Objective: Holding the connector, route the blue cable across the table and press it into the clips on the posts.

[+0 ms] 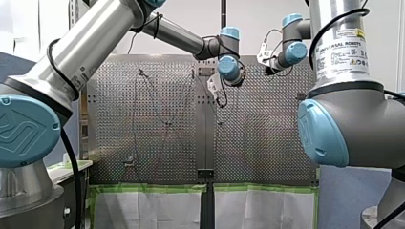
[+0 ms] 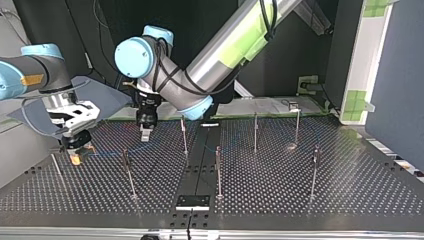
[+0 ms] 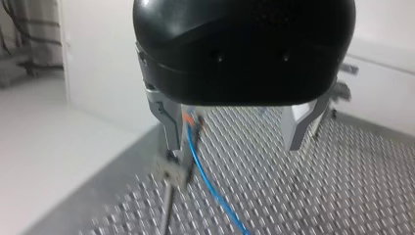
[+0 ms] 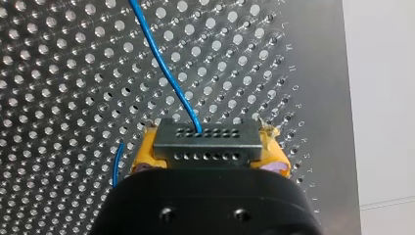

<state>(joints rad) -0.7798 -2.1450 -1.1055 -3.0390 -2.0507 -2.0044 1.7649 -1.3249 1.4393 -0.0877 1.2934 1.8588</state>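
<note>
- Order follows the top view, left to right; every place is given off the connector.
- Right hand (image 4: 208, 149): clamped on the connector (image 4: 206, 142), with a yellow pad (image 4: 145, 152) at each end of it.
- The connector is a grey block with two rows of small holes facing the wrist camera.
- The connector hangs low over the perforated worktop (image 2: 350, 190). Contact between the two cannot be told.
- Blue cable (image 4: 164, 68): leaves the connector's far side and runs away from it over the worktop in a shallow curve.
- A second short run of blue shows just beside the connector, next to one pad.
- Left hand (image 3: 232, 147): next thing to the right of the connector, near it but apart. It has a black body and metal fingers (image 3: 169, 129), which are spread wide and grip nothing.
- Left wrist view: the cable passes just beside one finger and across a clip (image 3: 171, 171) on a post top. Too blurred to tell whether the cable is seated in the clip.
- Posts (image 2: 218, 170): thin upright rods on the worktop, all but one right of the connector. The first stands near the connector; the rest are strung out well to its right.
- Black plate (image 2: 192, 201): well right of the connector, at the worktop's camera-side edge.
</note>
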